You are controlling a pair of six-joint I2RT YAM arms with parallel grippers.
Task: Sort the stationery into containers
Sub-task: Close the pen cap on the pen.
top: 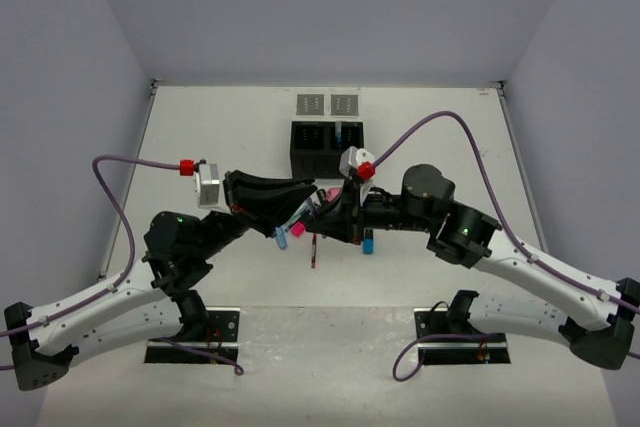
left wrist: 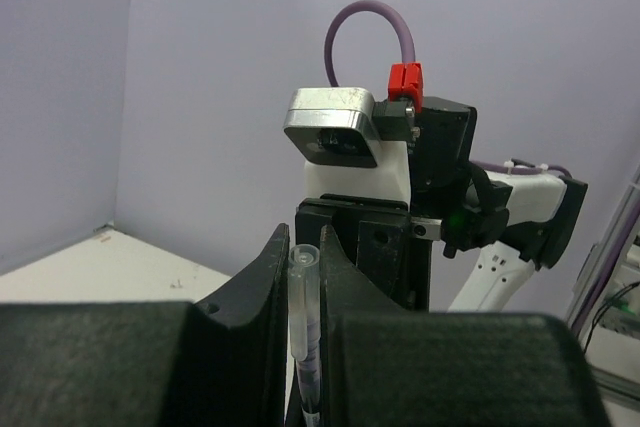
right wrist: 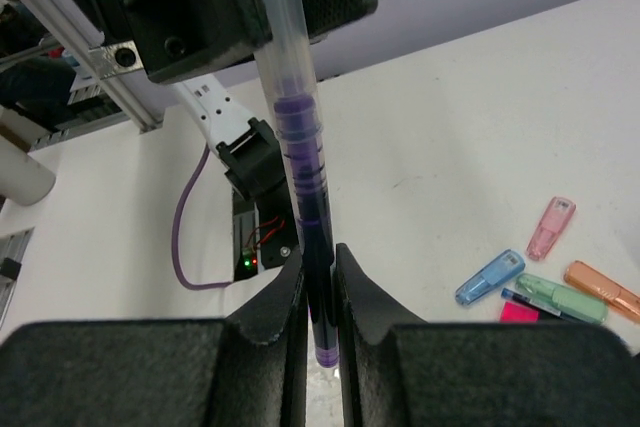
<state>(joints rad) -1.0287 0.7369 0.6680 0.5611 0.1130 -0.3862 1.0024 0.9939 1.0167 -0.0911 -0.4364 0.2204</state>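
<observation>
Any print on the clear-barrelled pen is too blurred to read. The barrel shows dark purple ink and ribbed bands. Both arms grip this one pen, held off the table. The left gripper is clamped on its clear end and the right gripper on its purple end.

From above, the two grippers overlap near the middle of the table and hide most of the pen. The left wrist view cuts off its lower part.

Behind the grippers is the black box, with a thin blue item in its right compartment. The left compartment is too dark to make out. Just beyond the box, two grey trays lie side by side.

Near each other on the table lie a pale pink clear piece, a blue highlighter, a green highlighter and an orange highlighter.
</observation>
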